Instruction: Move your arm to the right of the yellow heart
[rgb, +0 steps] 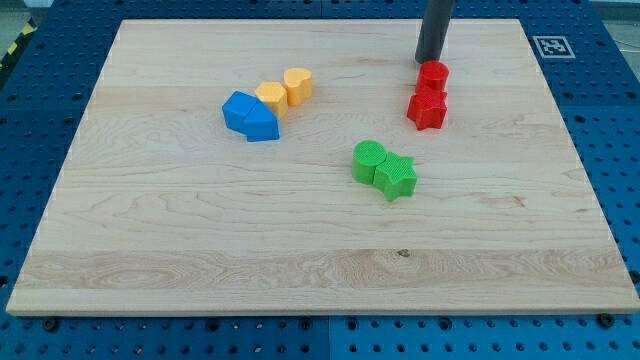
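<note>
The yellow heart sits on the wooden board at the upper middle, touching a yellow hexagon-like block on its left. My tip is at the view's top, well to the right of the yellow heart. It stands just above a red block, close to it or touching it.
A red star lies directly below the red block. Two blue blocks sit left of the yellow ones. A green block and a green star sit together in the middle. A fiducial marker is at the board's top right corner.
</note>
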